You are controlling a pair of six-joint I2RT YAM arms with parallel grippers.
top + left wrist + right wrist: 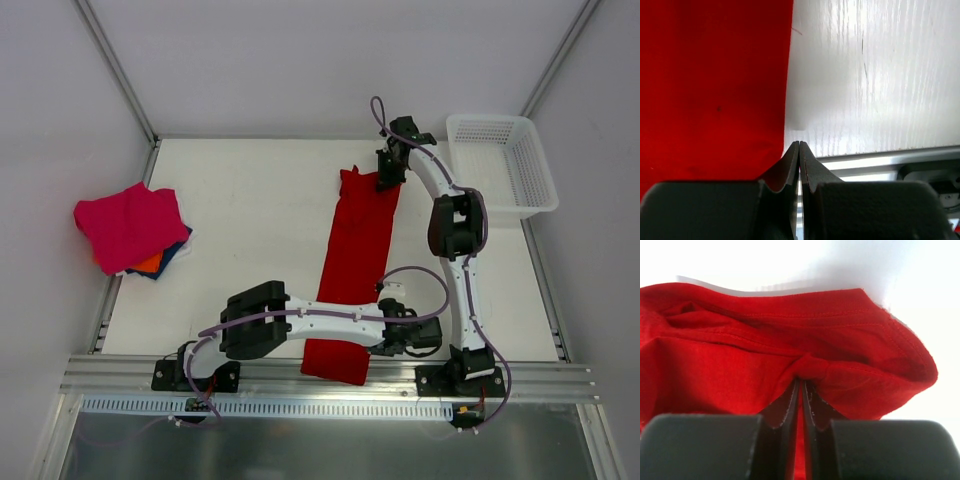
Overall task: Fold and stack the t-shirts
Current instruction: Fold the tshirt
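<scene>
Table: white tabletop [250, 190] between pale walls
Red t-shirt [355, 270]: folded into a long strip down the frame's centre; lower end reaches the metal rail [560, 380]
Right gripper [801, 382]: jaws nearly closed, pinching a pucker at the strip's upper end
Left gripper [799, 149]: closed, empty, just beside the strip's lower right edge
Risk: we judge the thin pinch may slip; the strip would skew
Surroundings: folded stack [130, 225] far left; white basket [500, 160] upper right

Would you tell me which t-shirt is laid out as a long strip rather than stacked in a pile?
The bright red t-shirt, stretched out in the middle; the magenta-pink shirt, orange shirt and dark blue shirt lie piled at the left.
</scene>
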